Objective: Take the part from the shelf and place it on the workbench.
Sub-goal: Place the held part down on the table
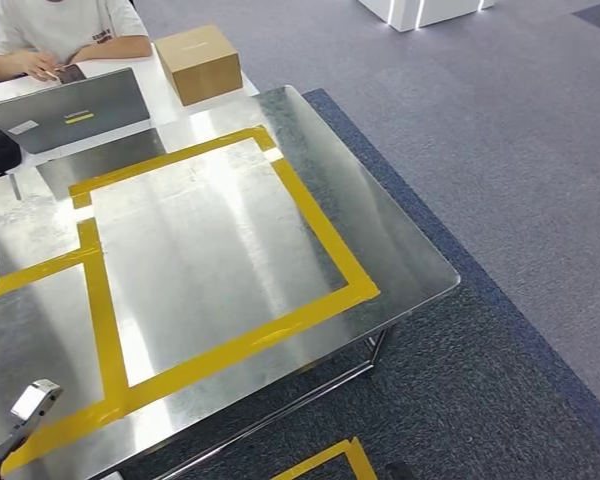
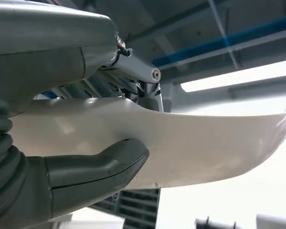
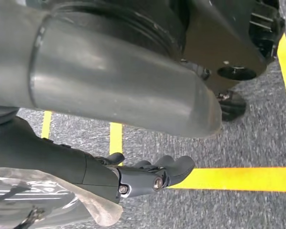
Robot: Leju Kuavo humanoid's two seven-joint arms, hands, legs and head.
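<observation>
- The left hand (image 2: 98, 143) is gripping the part (image 2: 206, 148), a pale, smooth, curved piece; in the left wrist view the thick grey thumb is pressing on one face and the darker fingers (image 2: 141, 71) are lying on the other face.
- In the head view a white rounded edge is showing at the left border over the bench (image 1: 403, 250); I cannot tell if it is the part.
- The right hand (image 3: 148, 174) is hanging over grey carpet (image 3: 224, 210) with yellow tape lines (image 3: 242, 179); its fingers are loosely curled and are holding nothing.
- The bench is shining, bare metal marked with yellow tape (image 1: 312, 225) in rectangles.
- At the far end a grey laptop (image 1: 67, 108) is lying with a small yellow label that is too small to read.
- A brown cardboard box (image 1: 199, 62) is standing just beside the laptop.
- A person in a white shirt (image 1: 55, 25) is sitting behind the laptop, forearms on the white desk; the print on the shirt is not readable.
</observation>
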